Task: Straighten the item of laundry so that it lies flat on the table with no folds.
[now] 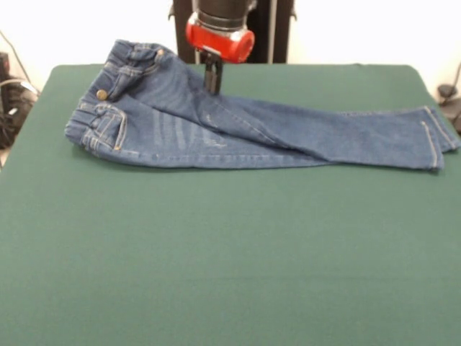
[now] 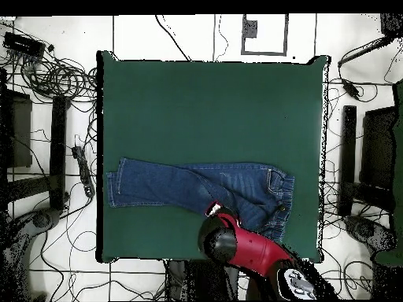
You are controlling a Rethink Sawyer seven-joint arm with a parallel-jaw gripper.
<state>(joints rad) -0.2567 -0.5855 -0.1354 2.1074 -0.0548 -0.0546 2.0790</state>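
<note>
The small blue denim jeans [image 1: 216, 130] lie across the far half of the dark green table [image 1: 216, 259]. Their waistband with the brass button [image 1: 101, 94] is at the left, and the hems [image 1: 436, 137] are near the right edge. The two legs overlap, one lying across the other, and the hip part is bunched and twisted. My gripper [image 1: 213, 85] hangs under the red wrist and hovers just above the far edge of the jeans at the seat. In the overhead view the gripper [image 2: 212, 209] sits at the near edge of the jeans [image 2: 189, 182], with the waistband to the right on the table [image 2: 205, 102].
The black robot pedestal [image 1: 230, 29] stands behind the table's far edge. Cables and dark gear [image 2: 47, 71] lie on the floor to the left of the table in the overhead view. More stands [image 2: 370, 157] are on the right.
</note>
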